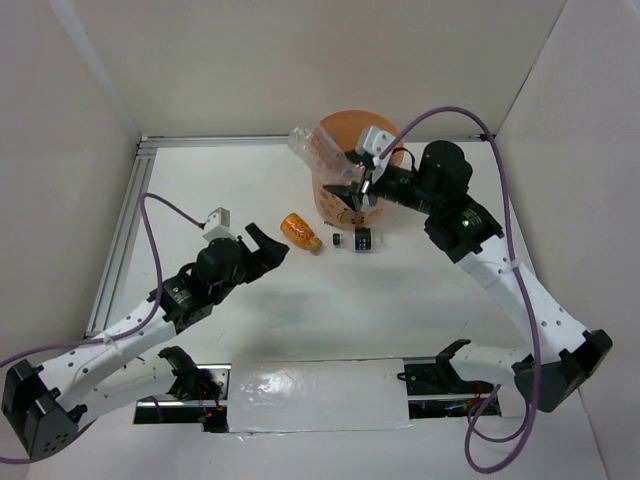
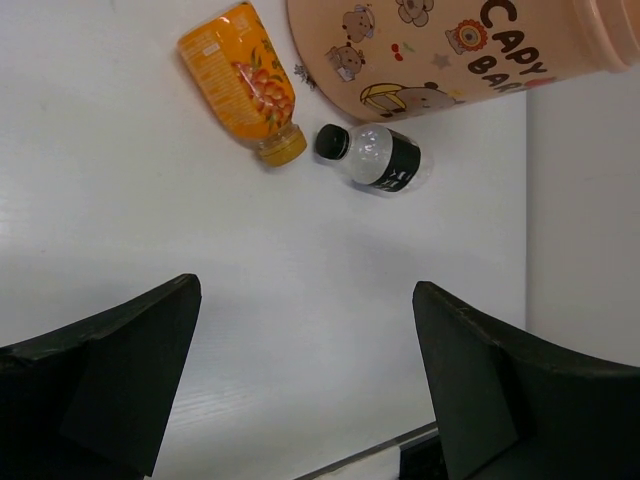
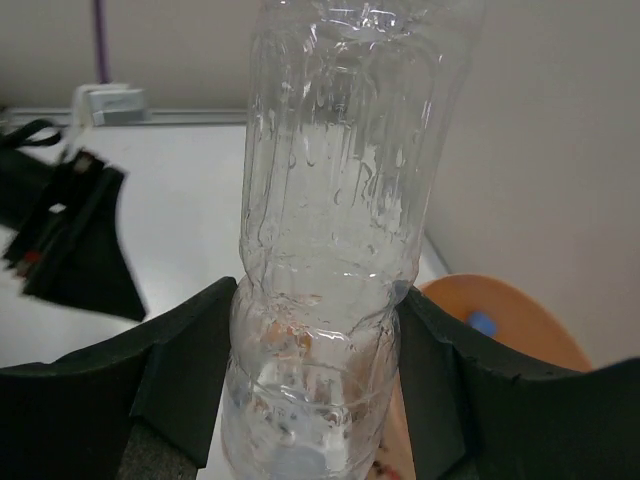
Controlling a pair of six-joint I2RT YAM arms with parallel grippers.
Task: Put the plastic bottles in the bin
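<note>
A clear unlabelled plastic bottle (image 1: 315, 148) (image 3: 340, 200) is held in the air, and my right gripper (image 1: 358, 178) (image 3: 315, 310) is shut on its lower body, both pads pressed against it. It hangs beside and above the rim of the bin (image 1: 345, 125) (image 3: 510, 320), an orange bucket with cartoon prints (image 2: 450, 50). An orange bottle (image 1: 298, 231) (image 2: 240, 82) and a tiny dark-labelled bottle (image 1: 358, 240) (image 2: 375, 157) lie on the table next to the bin's foot. My left gripper (image 1: 268, 245) (image 2: 305, 290) hovers open short of them, holding nothing.
White walls close the table at the back and on both sides. An aluminium rail (image 1: 125, 230) runs along the left edge. A taped white strip (image 1: 315, 395) lies between the arm bases at the front. Something blue (image 3: 482, 322) shows inside the bin.
</note>
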